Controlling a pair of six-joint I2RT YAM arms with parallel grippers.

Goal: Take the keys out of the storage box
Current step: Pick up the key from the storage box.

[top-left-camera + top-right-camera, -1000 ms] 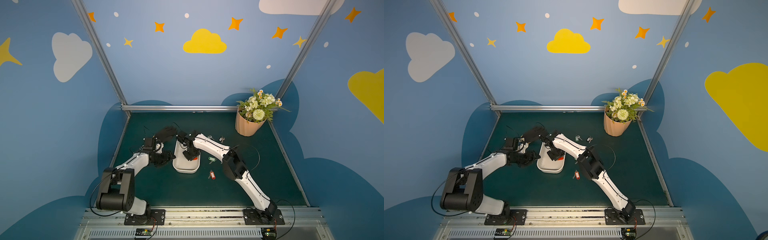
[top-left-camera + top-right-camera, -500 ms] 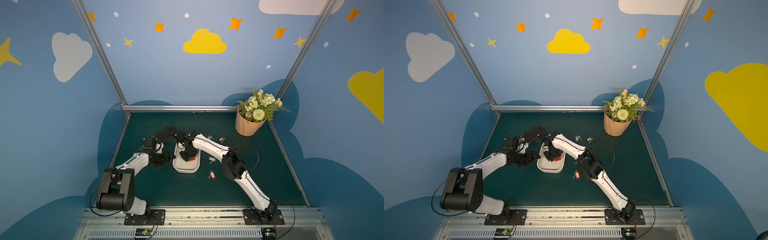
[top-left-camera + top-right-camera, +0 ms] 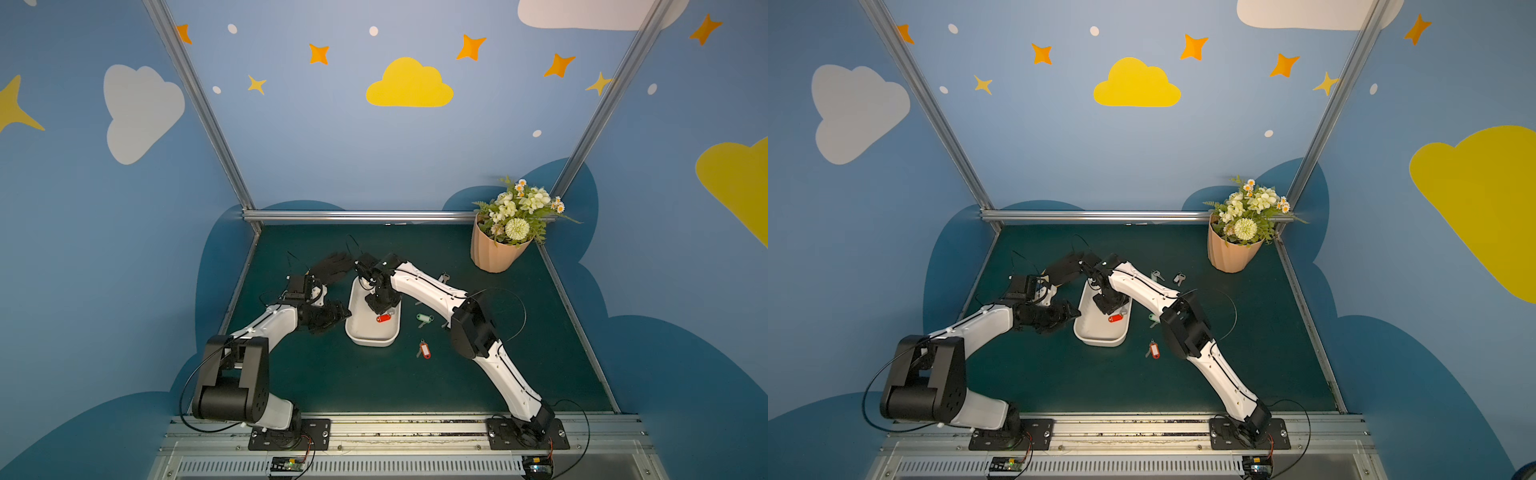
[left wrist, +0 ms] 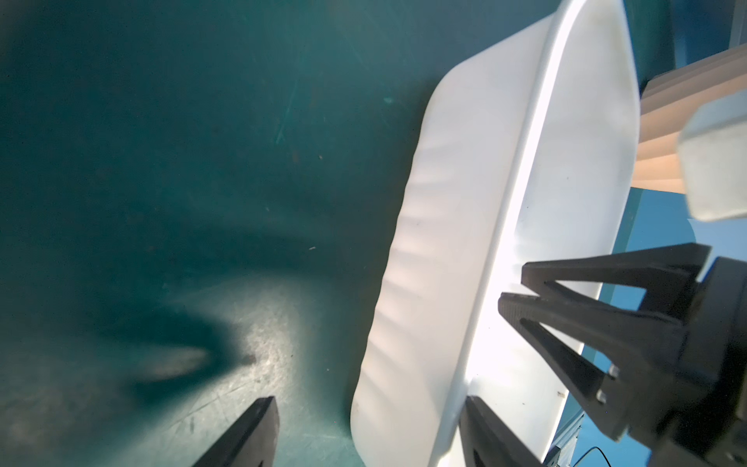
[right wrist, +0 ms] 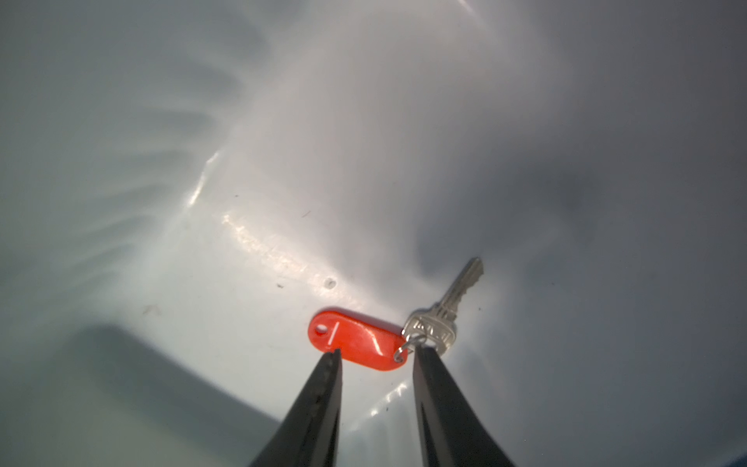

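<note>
The right gripper (image 5: pixel 376 353) hangs inside the white shallow rounded plastic storage box (image 3: pixel 374 340), its jaws partly apart and holding nothing. Its tips sit near the two ends of a red oblong plastic tag ringed to a silver metal key (image 5: pixel 355 343), which lies flat on the smooth floor. Closing lengthwise may skid the tag away or catch only the ring. The left gripper (image 4: pixel 368 404) straddles the box wall, wide open and unclamped, so the box could slide. Counted: one key in the box and four on the dark green mat (image 3: pixel 374 386), namely a red-tagged key (image 3: pixel 424 350), a green-tagged key (image 3: pixel 424 318), a pale key (image 3: pixel 1156 274) and a darker key (image 3: pixel 1178 278).
</note>
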